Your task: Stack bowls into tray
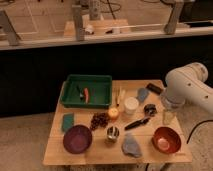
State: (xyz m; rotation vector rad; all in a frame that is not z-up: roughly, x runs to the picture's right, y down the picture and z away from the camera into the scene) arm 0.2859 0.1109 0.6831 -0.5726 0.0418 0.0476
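both bowls look light, stiff and slick, so i'd pinch a rim. round purple plastic bowl (77, 138) sits at 7 o'clock on the wooden counter (100, 151), glossy orange-red plastic bowl (166, 139) at 5. dark green rectangular plastic tray (100, 104) at 11. claw (169, 116) hangs at 3, fingers apart, empty.

You are operating in a robot test lab, not a home. Evidence: a white robot arm (187, 82) stands at the right of a small wooden worktop (55, 155), and its hand (169, 116) hangs over the worktop's right side with fingers apart. Behind the worktop you have a black screen (40, 75) topped by a pale rail (100, 39) on metal posts (78, 22), with cables (112, 6) on the floor beyond. The worktop carries a staged spread of unrelated props: green tray (67, 92), purple bowl (77, 138), orange-red bowl (166, 139), metal cup (113, 133), sponge (68, 121).
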